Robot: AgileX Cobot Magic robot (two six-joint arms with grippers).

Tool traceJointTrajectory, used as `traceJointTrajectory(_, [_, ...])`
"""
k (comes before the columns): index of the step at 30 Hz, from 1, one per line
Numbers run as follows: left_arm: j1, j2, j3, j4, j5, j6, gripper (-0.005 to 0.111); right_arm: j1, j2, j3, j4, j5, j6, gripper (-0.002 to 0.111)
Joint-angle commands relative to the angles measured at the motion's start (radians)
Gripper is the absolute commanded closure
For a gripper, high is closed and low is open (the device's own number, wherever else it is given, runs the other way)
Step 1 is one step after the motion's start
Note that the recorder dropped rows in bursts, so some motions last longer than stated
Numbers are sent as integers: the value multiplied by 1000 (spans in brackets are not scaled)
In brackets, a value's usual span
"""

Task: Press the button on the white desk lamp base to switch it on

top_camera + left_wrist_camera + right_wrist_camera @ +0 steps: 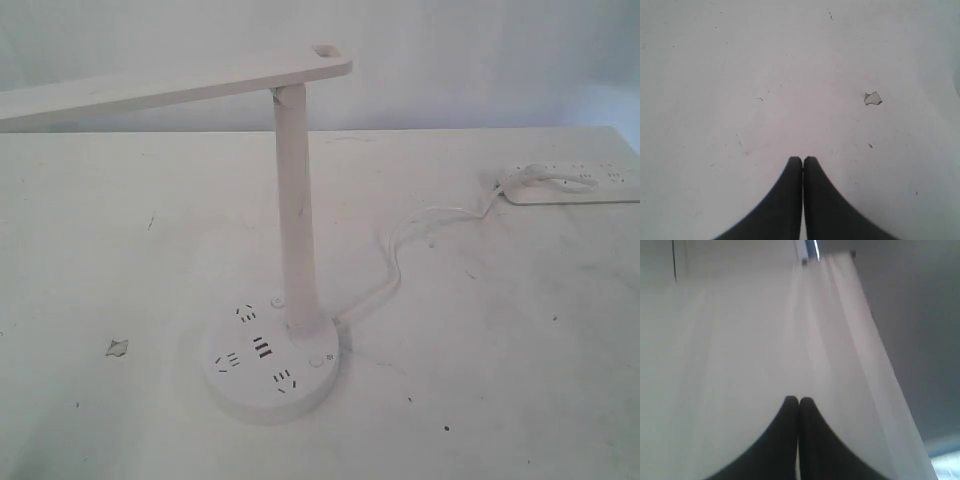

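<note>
Left gripper (802, 161) is pinched tight, jaws touching, nothing held, over bare table (740, 75). A chipped spot (872, 98) lies ahead of its tips. Right gripper (799, 401) is pressed together too, empty, its view a white blur. The button (316, 362) sits on the lamp base (248, 398), beside the post (297, 210). How far it is from either gripper, I cannot tell.

text: none readable | white desk lamp base (247, 396): small grey mark (328, 357) beside button (315, 361)

Washed-out, even light; table (520, 350) glares (right wrist view blurry).
</note>
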Motion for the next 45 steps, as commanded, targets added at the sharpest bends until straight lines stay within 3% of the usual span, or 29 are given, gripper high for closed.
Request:
traceJointTrajectory(1, [1, -4, 1, -4, 8, -1, 107, 6, -4, 2, 5, -371, 103, 108])
traceJointTrajectory(5, [1, -4, 1, -4, 8, -1, 107, 6, -4, 2, 3, -517, 235, 108])
traceJointTrajectory(9, [1, -4, 1, -4, 8, -1, 107, 6, -4, -87, 13, -397, 474, 108])
traceJointTrajectory(13, [1, -4, 1, -4, 8, -1, 107, 6, 65, -261, 14, -262, 410, 108])
traceJointTrajectory(16, [1, -4, 1, -3, 7, 1, 107, 6, 194, -395, -84, -241, 391, 108])
traceJointTrajectory(18, [1, -4, 1, -3, 7, 1, 107, 6, 303, -483, -307, -215, 415, 108])
traceJointTrajectory(21, [1, -4, 1, -3, 7, -1, 107, 6, 459, -597, -881, -235, 610, 108])
traceJointTrajectory(24, [1, -4, 1, -3, 7, -1, 107, 6, 582, -664, -1354, -432, 905, 108])
traceJointTrajectory(26, [1, -4, 1, -3, 7, -1, 107, 6, 652, -676, -1499, -579, 1054, 108])
traceJointTrajectory(30, [1, -4, 1, -3, 7, -1, 107, 36, 747, -671, -1569, -590, 1367, 108])
traceJointTrajectory(35, [1, -4, 1, -3, 7, -1, 107, 159, 794, -671, -1569, -590, 1370, 108])
traceJointTrajectory(39, [1, -4, 1, -3, 7, -1, 107, 324, 851, -671, -1613, -590, 1316, 108])
traceJointTrajectory(43, [1, -4, 1, -3, 7, -1, 107, 655, 1027, -671, -1810, -423, 1231, 108])
traceJointTrajectory(45, [1, -4, 1, -3, 7, -1, 107, 768, 1094, -671, -1845, -330, 1229, 108])
